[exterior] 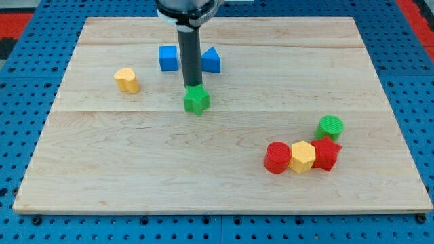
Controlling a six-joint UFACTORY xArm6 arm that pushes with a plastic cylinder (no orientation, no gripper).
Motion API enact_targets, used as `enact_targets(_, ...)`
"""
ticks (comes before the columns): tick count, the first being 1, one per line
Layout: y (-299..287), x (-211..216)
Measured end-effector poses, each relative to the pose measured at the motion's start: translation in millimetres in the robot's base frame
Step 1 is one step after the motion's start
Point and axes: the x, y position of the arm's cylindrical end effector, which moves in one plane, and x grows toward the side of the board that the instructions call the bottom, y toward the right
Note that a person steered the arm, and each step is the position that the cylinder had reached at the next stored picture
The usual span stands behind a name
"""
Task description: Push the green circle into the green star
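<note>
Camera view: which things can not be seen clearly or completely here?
- My tip: contact with the green star cannot be told; it ends at the star's top edge.
- Blue triangle: its left edge may be hidden by the rod.
- Red star: whether the green circle touches it cannot be told.
- Arm: cut off by the view's top.

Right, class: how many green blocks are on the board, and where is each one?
2. The green star sits left of centre, just below my tip. The green circle is at the view's right, touching the red star. None seem hidden.
</note>
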Motion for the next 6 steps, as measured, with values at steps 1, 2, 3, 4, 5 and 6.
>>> enact_targets(1, 95.9, 19.1)
enact_targets(2, 199.4, 18.7)
enact_targets(3, 307.4, 32.3)
enact_targets(4, 286.3, 103.5)
enact_targets(5, 206.8, 91.3)
enact_targets(6, 71.4, 56.9)
